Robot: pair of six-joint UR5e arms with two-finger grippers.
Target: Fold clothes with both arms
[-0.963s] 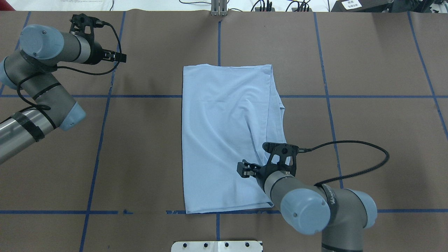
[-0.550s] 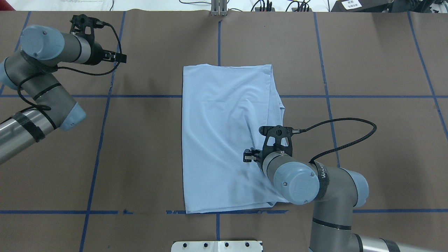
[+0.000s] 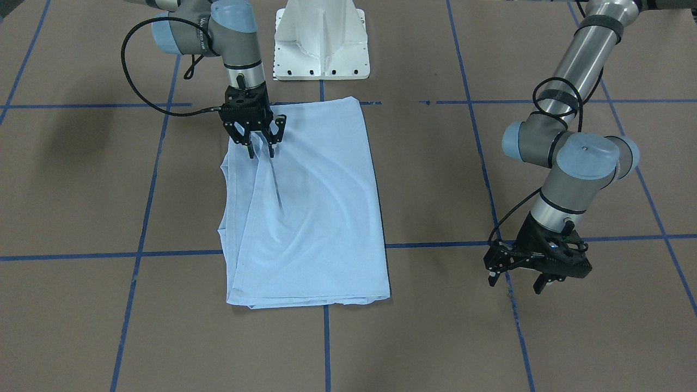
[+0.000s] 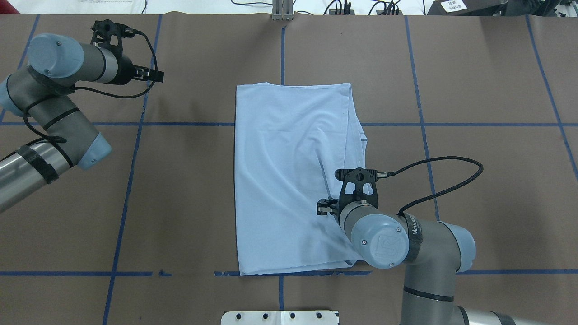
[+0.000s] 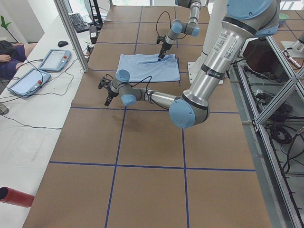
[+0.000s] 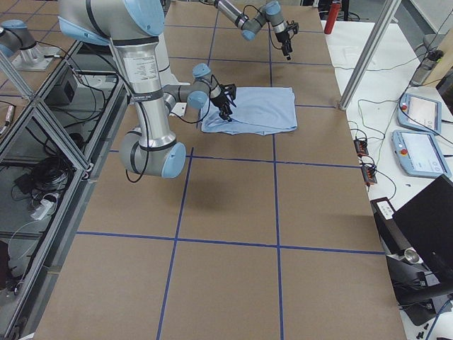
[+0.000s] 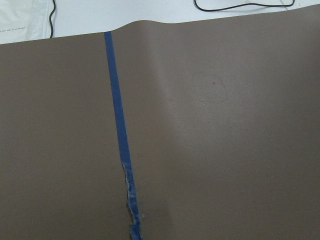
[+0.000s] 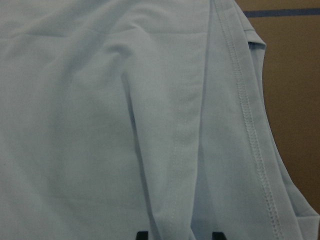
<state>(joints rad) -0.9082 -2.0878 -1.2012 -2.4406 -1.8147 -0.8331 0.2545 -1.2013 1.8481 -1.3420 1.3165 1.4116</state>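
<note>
The light blue T-shirt (image 4: 289, 180) (image 3: 316, 218) lies folded lengthwise into a tall rectangle on the brown table, with layered hems along its right side. My right gripper (image 4: 321, 207) (image 3: 262, 152) points down onto the shirt's near right part. Its fingers stand apart on either side of a raised ridge of cloth (image 8: 175, 165), and both dark tips show at the wrist view's bottom edge. My left gripper (image 4: 156, 74) (image 3: 515, 283) hangs open over bare table far to the left of the shirt, holding nothing. The shirt's print and collar are hidden.
The white pedestal base (image 3: 321, 38) stands at the near table edge behind the shirt. Blue tape lines (image 7: 117, 125) grid the brown table cover. Tablets (image 5: 54, 59) and cables lie on the white bench beyond the far edge. A red cylinder (image 5: 14, 197) lies there too.
My right gripper has moved away from the robot's base across the shirt and its wrist has turned more upright. The left arm has stayed still. The shirt's outline is unchanged.
</note>
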